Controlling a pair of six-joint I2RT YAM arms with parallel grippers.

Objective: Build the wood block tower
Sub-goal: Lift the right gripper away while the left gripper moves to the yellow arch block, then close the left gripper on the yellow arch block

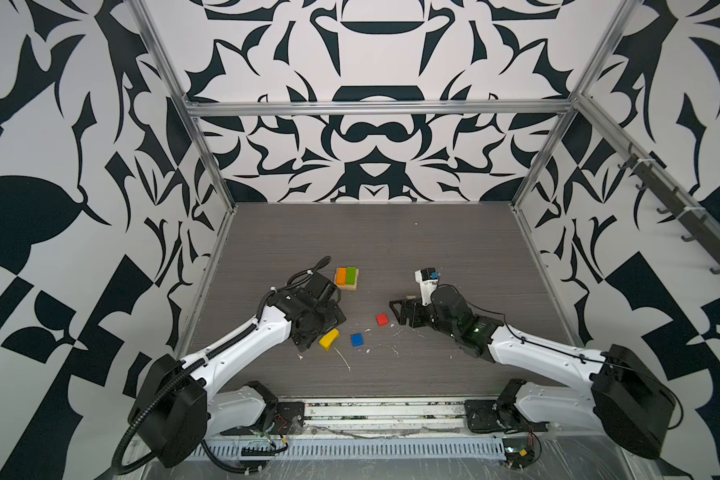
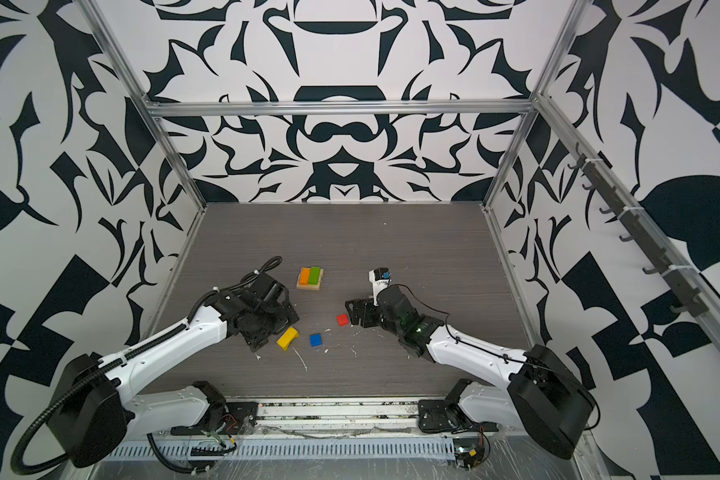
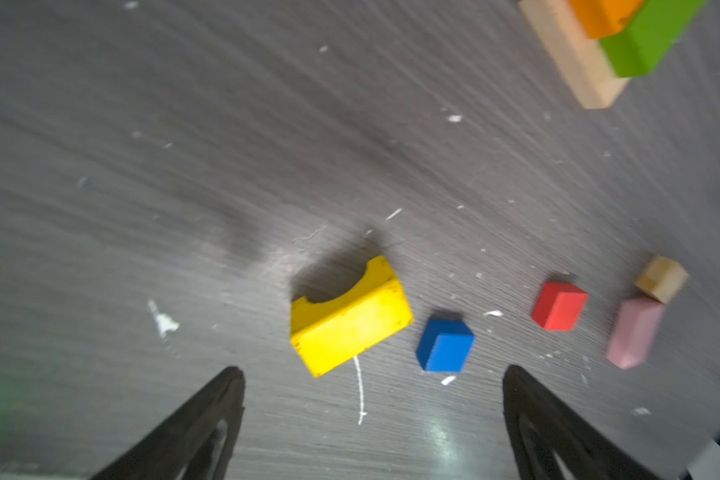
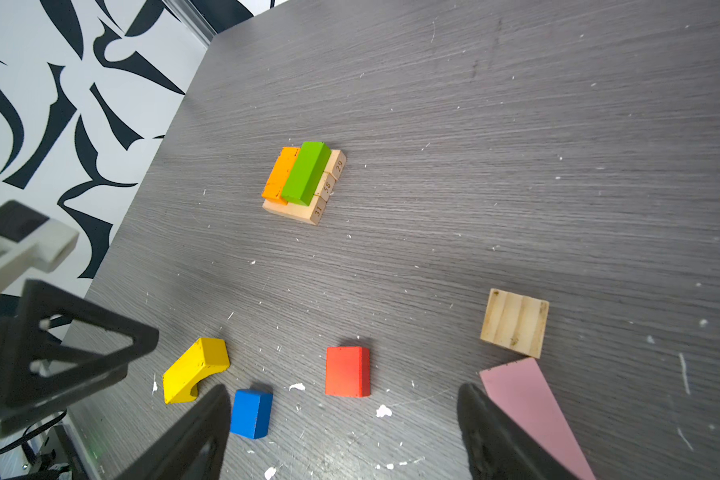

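Lying just beyond left gripper (image 3: 373,370) fingers (image 3: 208,415), yellow block (image 3: 350,320) sits untouched.

In both top views the right arm (image 1: 445,316) is covering the pink block (image 4: 524,395) and most of the tan cube (image 4: 514,323). In the right wrist view the frame edge is cutting the pink block short and a finger (image 4: 487,432) of the right hand (image 4: 344,388) is overlapping it. In the left wrist view motion is blurring the desk (image 3: 184,166), and the tower (image 3: 574,58), perhaps two layers, is running off the frame.
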